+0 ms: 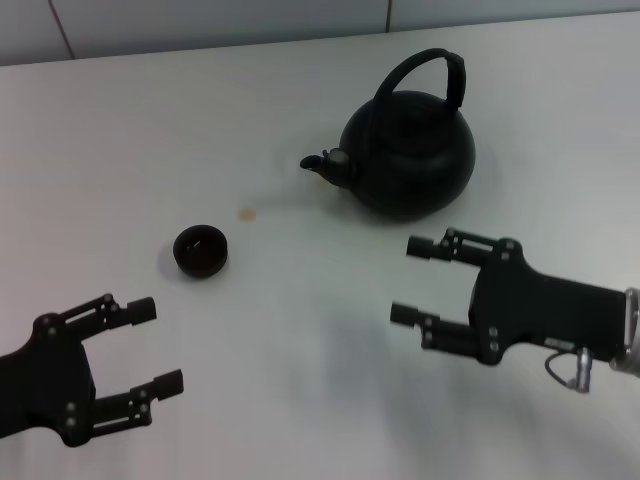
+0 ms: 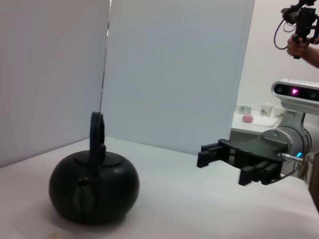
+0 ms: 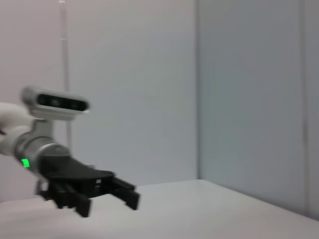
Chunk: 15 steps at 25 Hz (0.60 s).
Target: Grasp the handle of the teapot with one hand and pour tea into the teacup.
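The right gripper [image 1: 412, 280] hangs low over the table, fingers spread apart and empty, pointing toward the robot's left, wrist trailing off to its right. The left gripper [image 1: 160, 346] hovers likewise, fingers parted and empty, pointing across toward the right gripper, well apart from it.

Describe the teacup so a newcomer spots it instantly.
On the white table, find the big black teapot. Its spout aims toward the robot's left, at the teacup: a tiny dark handleless bowl, far smaller than the pot, ahead of the left gripper.
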### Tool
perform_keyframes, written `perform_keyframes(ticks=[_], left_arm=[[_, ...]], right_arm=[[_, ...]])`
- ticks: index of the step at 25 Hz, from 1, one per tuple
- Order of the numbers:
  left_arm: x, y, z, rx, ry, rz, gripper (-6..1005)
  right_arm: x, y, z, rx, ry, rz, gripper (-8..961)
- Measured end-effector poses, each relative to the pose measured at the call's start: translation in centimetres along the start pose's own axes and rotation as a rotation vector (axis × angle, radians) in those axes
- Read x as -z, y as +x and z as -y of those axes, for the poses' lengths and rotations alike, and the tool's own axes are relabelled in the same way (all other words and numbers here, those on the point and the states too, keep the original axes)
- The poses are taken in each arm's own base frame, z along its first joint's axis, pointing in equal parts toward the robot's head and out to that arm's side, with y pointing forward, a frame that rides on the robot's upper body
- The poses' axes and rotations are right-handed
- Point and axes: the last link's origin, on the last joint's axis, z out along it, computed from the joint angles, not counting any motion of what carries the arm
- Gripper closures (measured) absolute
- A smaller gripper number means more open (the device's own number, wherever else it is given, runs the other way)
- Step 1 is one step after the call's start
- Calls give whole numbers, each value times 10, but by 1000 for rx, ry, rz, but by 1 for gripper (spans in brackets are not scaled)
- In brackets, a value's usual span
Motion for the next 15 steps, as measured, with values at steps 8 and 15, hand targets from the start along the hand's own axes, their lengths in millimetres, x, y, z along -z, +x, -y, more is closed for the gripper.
perform_keyframes(ticks=[8, 15], left_arm=[[4, -6, -7, 21, -1, 6, 196], [4, -6, -7, 19, -2, 7, 196]], right_arm=[[1, 0, -9, 3, -77, -15, 269], [2, 1, -8, 1, -66, -23, 268]])
